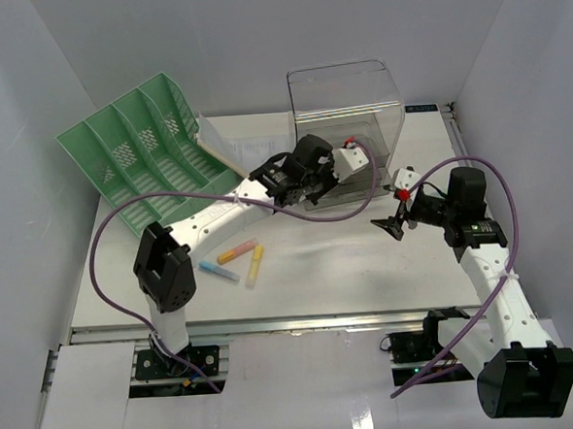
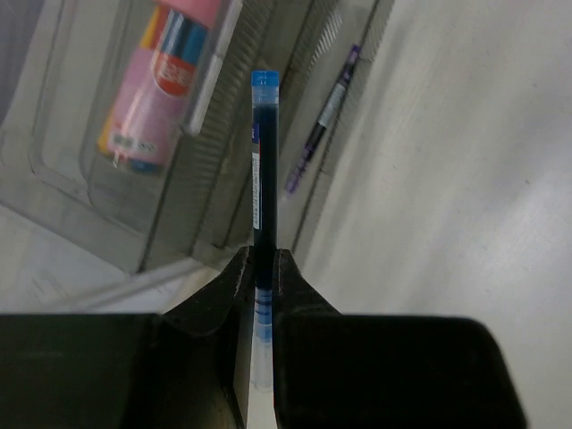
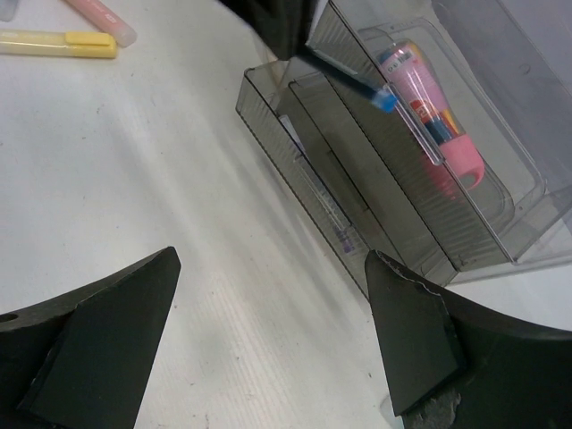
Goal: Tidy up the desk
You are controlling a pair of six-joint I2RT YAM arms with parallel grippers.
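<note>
My left gripper [image 2: 262, 266] is shut on a blue pen [image 2: 263, 161], whose capped end sticks out over the clear smoke-tinted organizer [image 1: 351, 123] at the back of the white desk [image 1: 348, 269]. From the right wrist, the blue pen's tip [image 3: 362, 85] hangs above the organizer's stepped trays [image 3: 375, 179], close to a pink tube [image 3: 429, 107] lying in the rear tray. A purple pen [image 3: 326, 210] lies in the front tray. My right gripper [image 1: 393, 213] stands open just right of the organizer with nothing between its fingers.
A green slotted file rack [image 1: 137, 151] leans at the back left with papers [image 1: 226, 145] beside it. Three highlighters lie near the left arm: orange-pink [image 1: 237, 251], yellow [image 1: 255, 265] and blue [image 1: 218, 270]. Pale walls close in both sides; a metal rail [image 1: 303, 322] runs along the front.
</note>
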